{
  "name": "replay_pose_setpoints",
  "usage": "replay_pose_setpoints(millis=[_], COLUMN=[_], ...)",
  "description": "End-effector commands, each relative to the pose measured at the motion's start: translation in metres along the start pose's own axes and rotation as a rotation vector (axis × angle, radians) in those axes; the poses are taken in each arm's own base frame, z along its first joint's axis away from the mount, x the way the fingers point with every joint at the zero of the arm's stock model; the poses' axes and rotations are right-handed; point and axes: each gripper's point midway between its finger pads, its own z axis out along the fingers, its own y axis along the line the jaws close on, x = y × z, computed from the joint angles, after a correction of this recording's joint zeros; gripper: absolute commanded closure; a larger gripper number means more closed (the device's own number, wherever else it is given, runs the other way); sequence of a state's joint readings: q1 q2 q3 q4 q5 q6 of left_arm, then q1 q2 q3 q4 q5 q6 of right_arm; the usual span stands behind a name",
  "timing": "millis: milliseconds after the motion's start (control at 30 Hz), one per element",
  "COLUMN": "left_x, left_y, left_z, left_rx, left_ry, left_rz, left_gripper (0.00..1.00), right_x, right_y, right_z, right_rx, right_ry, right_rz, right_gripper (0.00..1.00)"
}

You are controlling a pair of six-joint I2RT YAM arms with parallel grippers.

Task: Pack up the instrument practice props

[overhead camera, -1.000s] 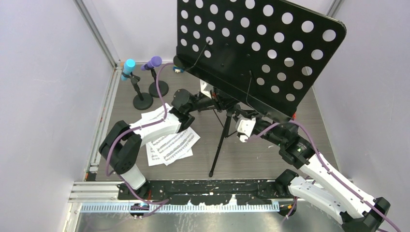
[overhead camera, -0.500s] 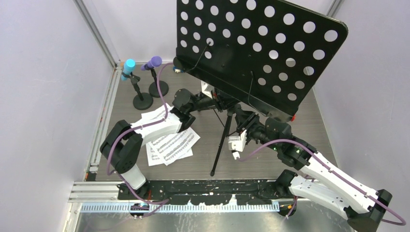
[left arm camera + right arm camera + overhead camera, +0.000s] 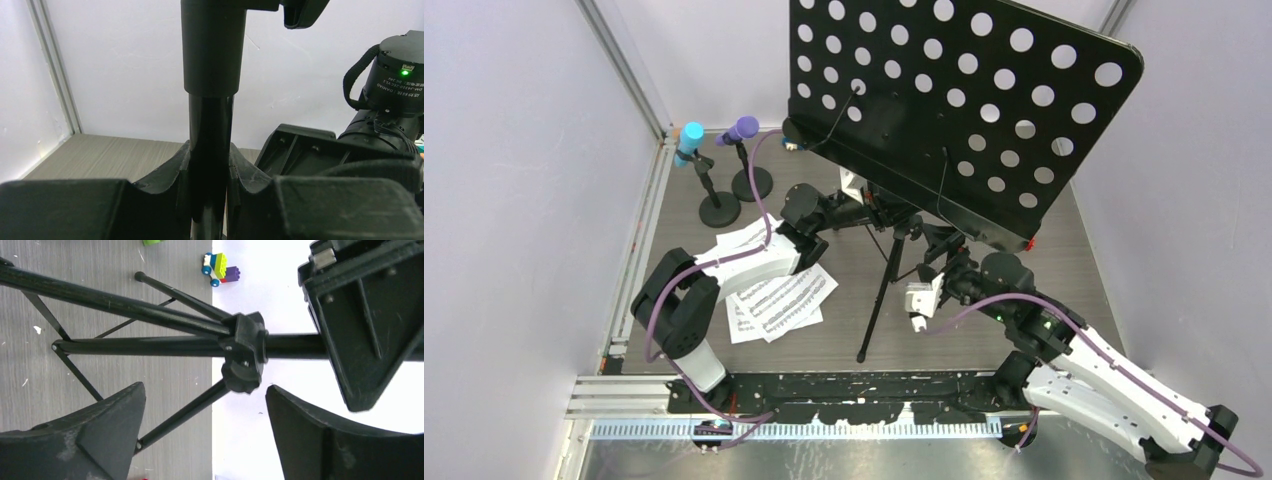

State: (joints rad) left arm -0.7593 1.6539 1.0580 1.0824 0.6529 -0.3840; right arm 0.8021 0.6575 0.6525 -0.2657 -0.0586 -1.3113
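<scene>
1. The rack (image 3: 964, 110) stands upright on its tripod in the middle of the surface (image 3: 824, 340).
2. The left claw (image 3: 209, 185) is clamped on the rack's pole (image 3: 210, 125), just below the collar.
3. The right claw (image 3: 205, 405) is wide open and grips nothing, its fingers either side of the view of the tripod hub (image 3: 243, 357).
4. Pages (image 3: 779, 298) lie flat beneath the left arm.
5. The cyan mic (image 3: 690, 138) and purple mic (image 3: 743, 128) sit in holders (image 3: 720, 208) at the far-left corner.
6. Toy bricks (image 3: 218, 267) lie beyond the legs.

A small coloured toy-brick car (image 3: 219, 269) sits on the grey tabletop (image 3: 100, 270) beside the white wall (image 3: 272, 300).
</scene>
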Motion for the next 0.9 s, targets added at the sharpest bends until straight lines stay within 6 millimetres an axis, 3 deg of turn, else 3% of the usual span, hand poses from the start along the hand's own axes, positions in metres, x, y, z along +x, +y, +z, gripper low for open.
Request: replay_pose_setpoints(millis=[0,100,200,367,533,700,800,867], left_x=[0.022,0.023,0.024,0.026,0.026,0.026,0.026,0.025], left_y=[0.010,0.011,0.011,0.011,0.011,0.012,0.011,0.011], left_z=[-0.003,-0.003,-0.004,-0.004,-0.004,-0.004,-0.003,-0.003], left_rx=[-0.064,-0.064,-0.066,-0.067,-0.068,-0.070,-0.066,-0.065], left_ry=[0.070,0.070,0.070,0.070,0.071,0.071,0.071,0.070], left_rz=[-0.135,-0.135,-0.138,-0.142,-0.145,-0.146,-0.149,-0.149], left_gripper=[1.00,1.00,1.00,1.00,1.00,1.00,1.00,1.00], right_x=[-0.007,-0.020,-0.020,0.014,0.053,0.057,0.041,0.022], right_y=[-0.008,-0.025,-0.035,-0.026,-0.015,0.001,-0.001,-0.010], right_z=[-0.019,-0.037,-0.054,-0.071,-0.085,-0.082,-0.067,-0.052], right_rx=[0.113,0.287,0.465,0.754,0.986,1.000,0.919,0.816], right_ry=[-0.050,-0.169,-0.273,-0.370,-0.283,-0.063,-0.051,-0.146], right_rz=[0.203,0.444,0.741,1.389,1.895,2.228,2.426,2.571], right_gripper=[0.01,0.00,0.00,0.00,0.00,0.00,0.00,0.00])
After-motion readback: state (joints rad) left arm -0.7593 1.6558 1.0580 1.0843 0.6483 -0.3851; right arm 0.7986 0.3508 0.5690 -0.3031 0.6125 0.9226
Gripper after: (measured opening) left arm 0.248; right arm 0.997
